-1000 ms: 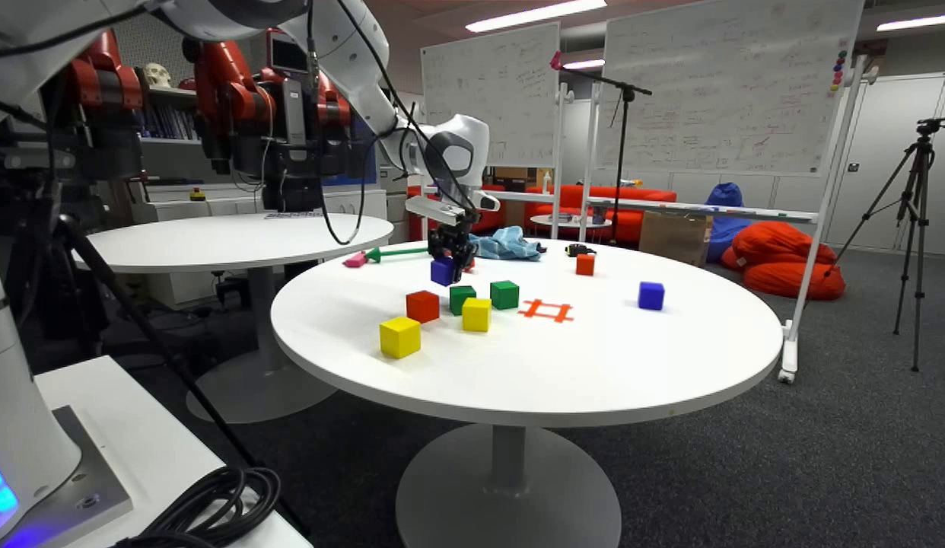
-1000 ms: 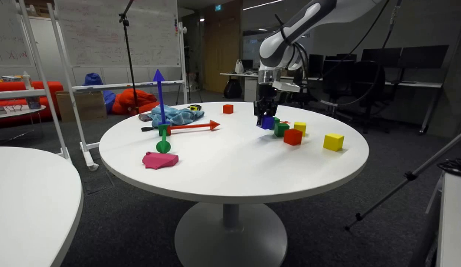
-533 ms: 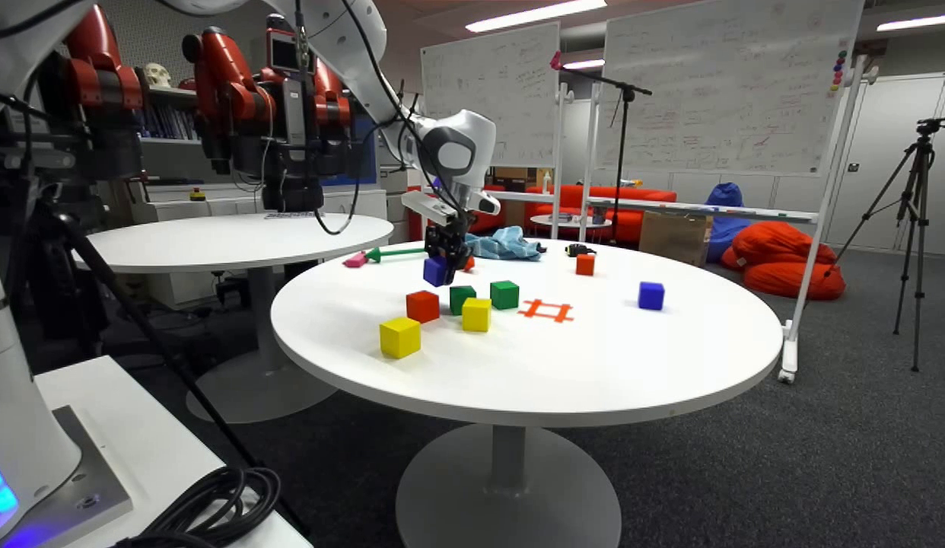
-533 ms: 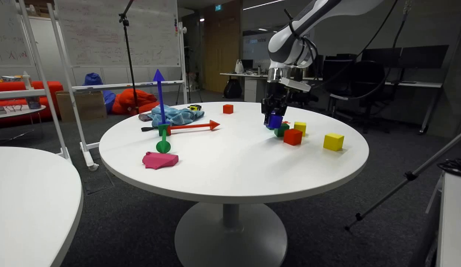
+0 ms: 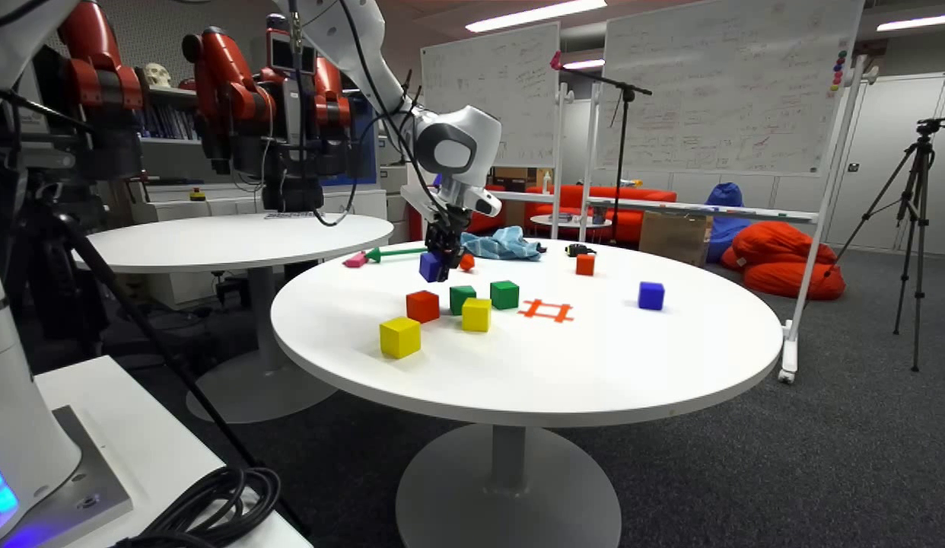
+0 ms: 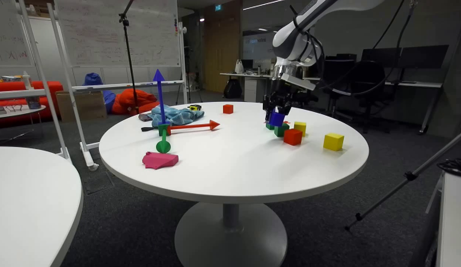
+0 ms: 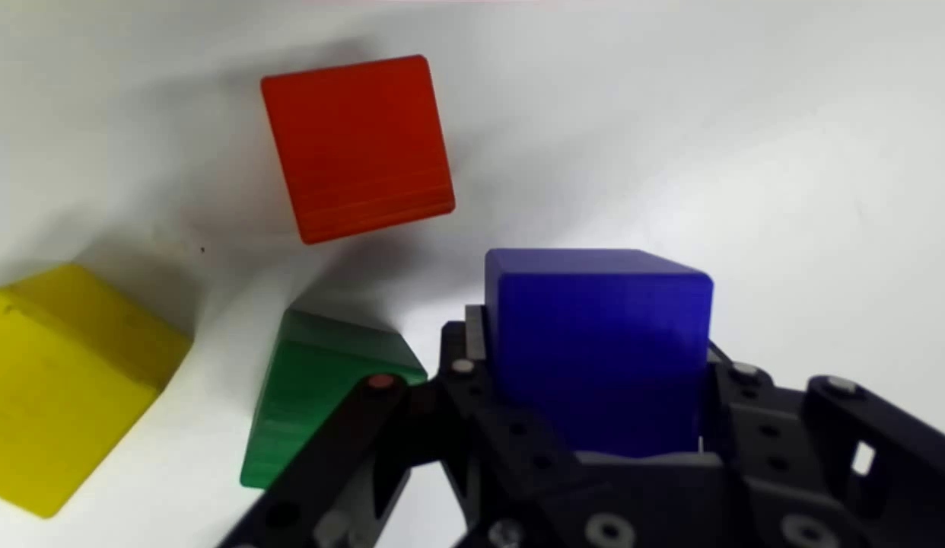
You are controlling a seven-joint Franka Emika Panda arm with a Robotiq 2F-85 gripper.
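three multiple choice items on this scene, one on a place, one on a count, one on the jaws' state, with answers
1. Where does the pink block lie?
A) under the blue cloth
B) inside the orange outline
C) near the tip of the green arrow

2. How many yellow cubes show?
A) two
B) three
C) five

3. The jaws are:
A) open, empty
B) shut on a blue cube
C) shut on a red cube

1 C: an exterior view shows it close by that tip. 2 A: both exterior views show two. 3 B: the wrist view has the cube between them.
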